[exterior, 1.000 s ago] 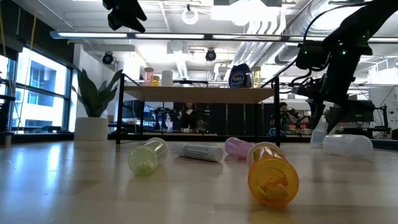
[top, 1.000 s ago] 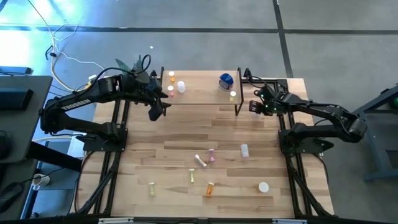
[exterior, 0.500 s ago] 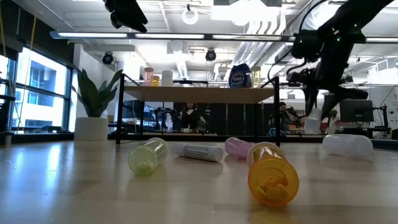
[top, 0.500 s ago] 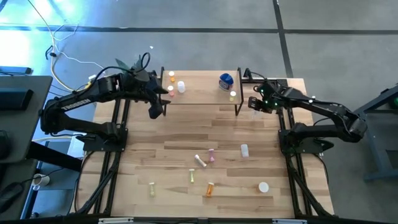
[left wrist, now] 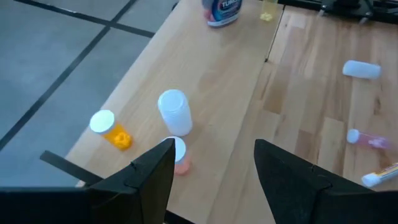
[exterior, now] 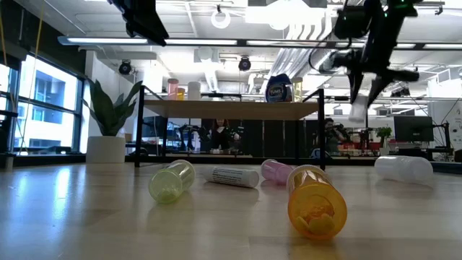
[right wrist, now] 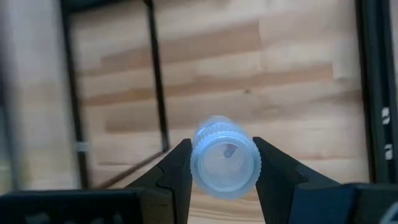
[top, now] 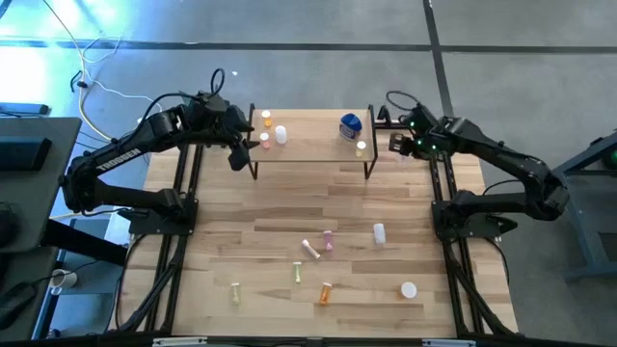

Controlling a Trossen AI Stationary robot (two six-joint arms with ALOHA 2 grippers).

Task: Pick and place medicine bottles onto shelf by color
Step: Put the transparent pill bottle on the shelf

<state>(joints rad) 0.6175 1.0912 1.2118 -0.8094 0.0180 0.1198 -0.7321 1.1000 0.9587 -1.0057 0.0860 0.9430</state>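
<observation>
Now lifted up beside the shelf's point(top: 313, 145) right end: the right gripper point(exterior: 359, 108), fingers squeezing a white bottle point(right wrist: 225, 165). Higher than a moment ago, ready for the top. Left gripper point(left wrist: 211, 171) waiting over the shelf's left end, fingers open, empty.

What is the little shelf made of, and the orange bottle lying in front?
The shelf looks like a pale wood board, with grain lines showing, on thin black legs, probably metal. The orange bottle seems to be see-through plastic: light glows through it and something inside shows.
</observation>
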